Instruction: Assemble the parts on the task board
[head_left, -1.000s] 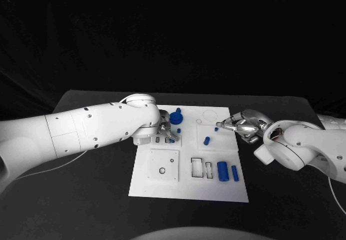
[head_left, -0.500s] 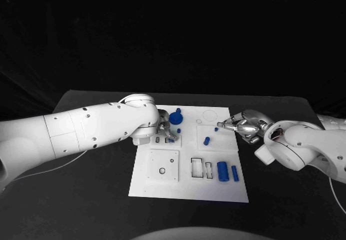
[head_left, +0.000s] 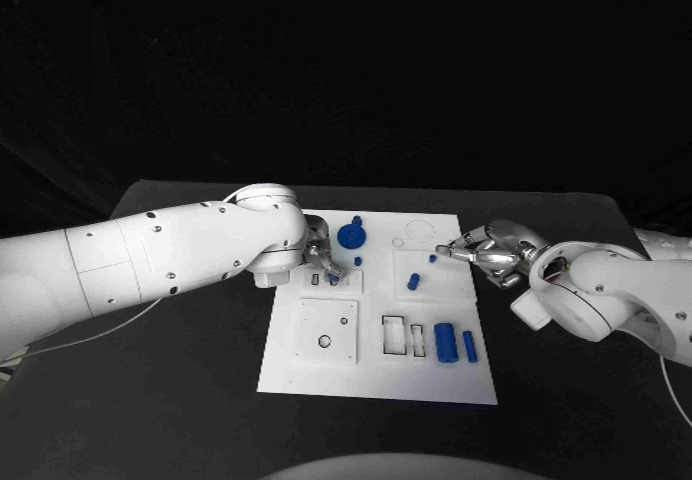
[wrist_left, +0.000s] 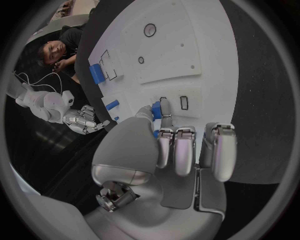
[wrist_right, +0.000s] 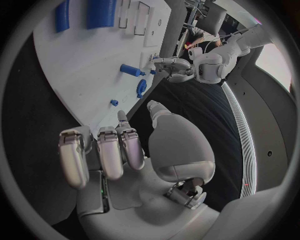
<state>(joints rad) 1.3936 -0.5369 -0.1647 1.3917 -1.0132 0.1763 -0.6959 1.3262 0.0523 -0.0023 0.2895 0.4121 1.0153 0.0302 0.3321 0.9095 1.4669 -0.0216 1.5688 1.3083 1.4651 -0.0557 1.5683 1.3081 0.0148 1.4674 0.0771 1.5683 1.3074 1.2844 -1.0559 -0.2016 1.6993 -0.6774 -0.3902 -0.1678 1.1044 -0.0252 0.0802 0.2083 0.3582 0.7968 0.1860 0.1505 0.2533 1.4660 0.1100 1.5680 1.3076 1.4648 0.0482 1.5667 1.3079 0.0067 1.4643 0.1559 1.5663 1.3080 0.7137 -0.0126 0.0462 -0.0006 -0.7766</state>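
Note:
The white task board (head_left: 378, 350) lies mid-table. My left hand (head_left: 323, 262) hovers over the board's upper left by two small slots (wrist_left: 183, 102). It pinches a small blue part (wrist_left: 155, 111) between thumb and one finger, with the other fingers curled. A blue gear-like part (head_left: 352, 236) stands just beyond it. My right hand (head_left: 485, 252) waits off the board's right edge, fingers curled in, holding nothing. A blue peg (head_left: 413, 282) lies on the square plate between the hands. Two blue cylinders (head_left: 446, 342) rest side by side at the board's lower right.
A white square plate (head_left: 329, 330) with holes and two empty rectangular pockets (head_left: 394, 336) occupy the board's near half. A tiny blue stud (head_left: 431, 259) sits near the right hand. Black table (head_left: 577, 400) surrounds the board.
The left arm has drifted slightly to the left, its hand staying over the slots with the blue part. The right hand has hardly moved.

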